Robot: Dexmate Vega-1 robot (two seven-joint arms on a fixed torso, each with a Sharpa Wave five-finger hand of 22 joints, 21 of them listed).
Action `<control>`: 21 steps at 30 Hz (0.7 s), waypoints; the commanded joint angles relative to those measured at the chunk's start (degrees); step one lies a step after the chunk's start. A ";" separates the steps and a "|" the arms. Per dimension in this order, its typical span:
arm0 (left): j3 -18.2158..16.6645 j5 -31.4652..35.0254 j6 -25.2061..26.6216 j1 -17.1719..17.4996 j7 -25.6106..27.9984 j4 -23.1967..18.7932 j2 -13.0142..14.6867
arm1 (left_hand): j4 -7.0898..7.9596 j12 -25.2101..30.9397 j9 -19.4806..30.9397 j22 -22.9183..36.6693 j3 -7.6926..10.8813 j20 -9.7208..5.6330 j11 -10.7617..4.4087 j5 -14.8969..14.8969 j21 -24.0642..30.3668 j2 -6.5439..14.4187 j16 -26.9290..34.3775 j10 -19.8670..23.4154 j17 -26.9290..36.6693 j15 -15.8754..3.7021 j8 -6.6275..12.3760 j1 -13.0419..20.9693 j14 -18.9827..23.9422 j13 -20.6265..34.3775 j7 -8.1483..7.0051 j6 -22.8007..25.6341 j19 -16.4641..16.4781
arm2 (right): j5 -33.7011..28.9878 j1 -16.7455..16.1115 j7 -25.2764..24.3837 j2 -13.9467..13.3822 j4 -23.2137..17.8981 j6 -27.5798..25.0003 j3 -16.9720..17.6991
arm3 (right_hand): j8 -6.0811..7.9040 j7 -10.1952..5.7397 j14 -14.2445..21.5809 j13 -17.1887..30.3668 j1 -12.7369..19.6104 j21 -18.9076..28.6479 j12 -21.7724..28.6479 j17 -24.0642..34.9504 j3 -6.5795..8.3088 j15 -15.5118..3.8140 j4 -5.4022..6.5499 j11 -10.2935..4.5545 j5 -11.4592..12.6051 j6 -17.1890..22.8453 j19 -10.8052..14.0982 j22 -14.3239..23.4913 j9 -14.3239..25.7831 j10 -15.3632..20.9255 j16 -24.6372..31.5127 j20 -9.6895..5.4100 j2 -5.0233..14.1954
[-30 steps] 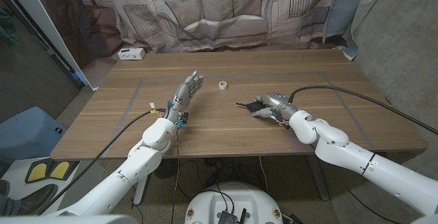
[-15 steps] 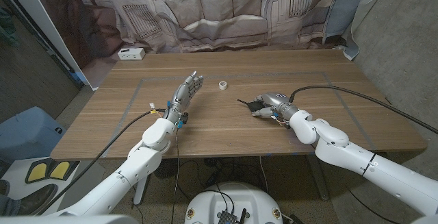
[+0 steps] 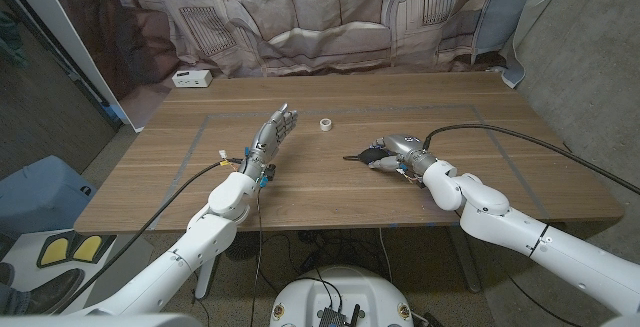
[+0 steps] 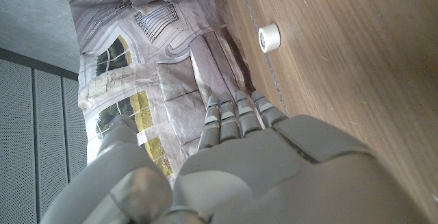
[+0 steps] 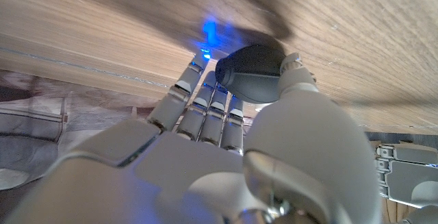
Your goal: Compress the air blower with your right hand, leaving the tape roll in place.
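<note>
**Operator:** Wood-grain tabletop (image 3: 300, 192), printed sofa backdrop (image 3: 300, 27) behind. Where is the air blower?

**Technician:** Air blower (image 3: 372, 152) is right of centre on the tabletop, held in the right hand (image 3: 392, 153). The fingers (image 5: 205, 104) are wrapped around the dark bulb, with its thin nozzle pointing toward the table's middle. The left hand (image 3: 275, 132) holds nothing; its fingers are extended and slightly apart, and it is raised above the surface.

**Operator:** Failure modes?

**Technician:** Judged risks: the smooth, rounded bulb could squirt out of an off-centre squeeze. The bulb looks soft and rubbery, so it should spring back. The nozzle could sweep sideways if the wrist rolls. The tape roll (image 3: 326, 124) is small, white, ring-shaped and likely light. It lies apart from the nozzle, between the two hands, so an air puff or a sliding blower might shift it.

**Operator:** Other items?

**Technician:** White box (image 3: 190, 78), far left corner.
</note>
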 commanded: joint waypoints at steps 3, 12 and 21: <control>0.18 0.36 0.13 0.07 0.51 -0.57 -0.03 | -0.16 -0.07 0.27 0.26 0.37 0.36 -0.04 -0.10 -0.23 0.49 0.07 0.44 0.34 0.02 0.43 0.29 0.66 0.10 -0.05 0.78 0.36 | -0.72 -0.20 0.06 -0.29 -0.40 -1.18 -0.14 | -0.24 -0.90 -3.38 0.11 -1.58 -0.81 -0.40 -0.30 -0.57 0.97 -0.03 -0.03 0.41 -3.34 -2.92 0.18 0.12 -3.97 -0.45 0.75 0.05; 0.20 0.06 0.19 0.23 0.44 -0.43 -0.16 | -0.16 -0.12 0.27 0.26 0.39 0.29 0.11 -0.10 -0.23 0.51 0.05 0.33 0.34 0.06 0.44 0.28 0.62 0.10 0.01 0.85 0.35 | -0.71 -0.25 1.84 -1.04 -1.58 -2.08 0.03 | -0.43 -1.39 -8.37 0.14 -3.64 -1.34 -0.32 -1.15 -1.53 2.44 -0.04 0.56 0.67 -8.33 -7.53 0.16 0.10 -9.01 -0.89 1.82 -1.09; 0.36 -0.07 0.36 -0.10 -0.06 -0.27 -0.10 | -0.16 -0.12 0.27 0.26 0.42 0.26 0.09 -0.10 -0.24 0.54 0.04 0.33 0.33 0.10 0.43 0.28 0.60 0.10 -0.06 0.86 0.34 | 0.90 -1.27 1.24 -1.47 -2.52 -1.99 1.26 | -0.15 -0.96 -11.30 0.14 -6.19 -1.15 -0.01 -1.68 -2.17 3.38 0.70 1.21 1.15 -11.09 -10.10 0.17 0.11 -11.76 -0.71 2.38 -1.37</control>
